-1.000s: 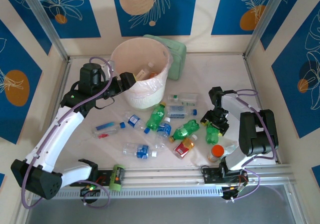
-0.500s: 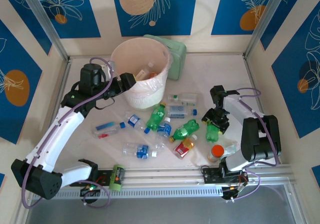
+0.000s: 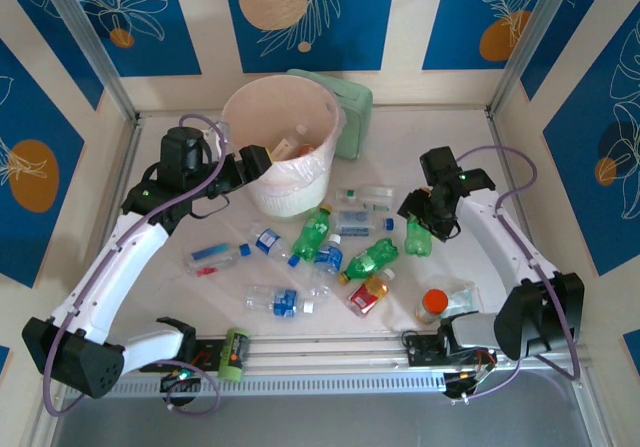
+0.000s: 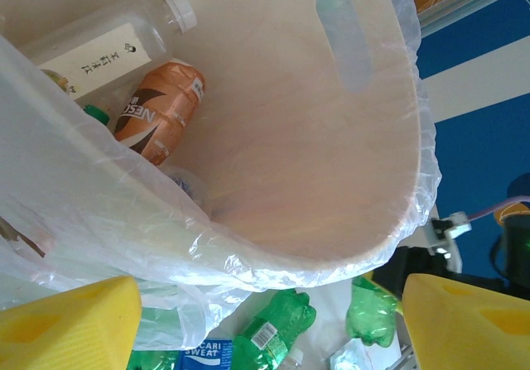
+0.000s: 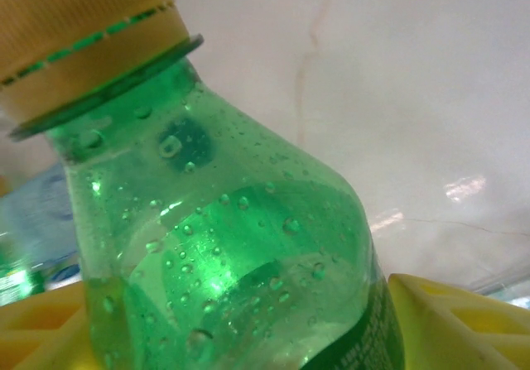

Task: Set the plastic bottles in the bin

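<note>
R gripper (image 3: 430,215) clamped on green bottle (image 5: 232,246) — must clear bin (image 3: 285,195) rim, far to its left, before release; L gripper (image 4: 265,320) apart.

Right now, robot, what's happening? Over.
Left gripper open, by bin rim. Right gripper shut on green bottle. Loose bottles lie between it and bin.

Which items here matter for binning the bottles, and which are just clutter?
Job:
- bin
- green bottle in the right claw
- loose bottles lying near the bin

Lying about:
- orange-capped container
- pale green box behind the bin
</note>
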### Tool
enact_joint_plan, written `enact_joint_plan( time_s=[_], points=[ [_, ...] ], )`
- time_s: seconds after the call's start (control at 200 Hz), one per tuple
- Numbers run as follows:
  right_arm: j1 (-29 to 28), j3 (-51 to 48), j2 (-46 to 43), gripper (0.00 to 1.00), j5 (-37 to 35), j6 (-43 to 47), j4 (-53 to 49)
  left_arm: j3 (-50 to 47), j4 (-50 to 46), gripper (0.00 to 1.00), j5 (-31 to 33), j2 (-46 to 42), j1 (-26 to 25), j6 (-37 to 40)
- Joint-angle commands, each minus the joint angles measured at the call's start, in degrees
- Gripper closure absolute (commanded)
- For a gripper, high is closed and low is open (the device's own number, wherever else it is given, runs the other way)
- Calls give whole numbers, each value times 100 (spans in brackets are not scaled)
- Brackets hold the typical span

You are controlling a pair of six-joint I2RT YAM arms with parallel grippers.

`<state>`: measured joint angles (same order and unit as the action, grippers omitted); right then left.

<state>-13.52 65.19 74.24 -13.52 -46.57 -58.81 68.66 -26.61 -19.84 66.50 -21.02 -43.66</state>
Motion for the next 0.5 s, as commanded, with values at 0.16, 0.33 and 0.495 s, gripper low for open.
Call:
enact_joint_plan(
  time_s=[0.16, 0.33, 0.495],
  points=[
    [-667, 1383, -154, 27, -28, -36, -408, 20, -72, 18, 112, -129, -19, 33],
    [-1068, 2389, 48, 27, -15, 33, -443, -1, -90, 18, 164, -170, -17, 7],
    [-1540, 3440, 441, 27, 113, 265, -234, -17, -115, 18, 250, -215, -17, -14]
  ],
)
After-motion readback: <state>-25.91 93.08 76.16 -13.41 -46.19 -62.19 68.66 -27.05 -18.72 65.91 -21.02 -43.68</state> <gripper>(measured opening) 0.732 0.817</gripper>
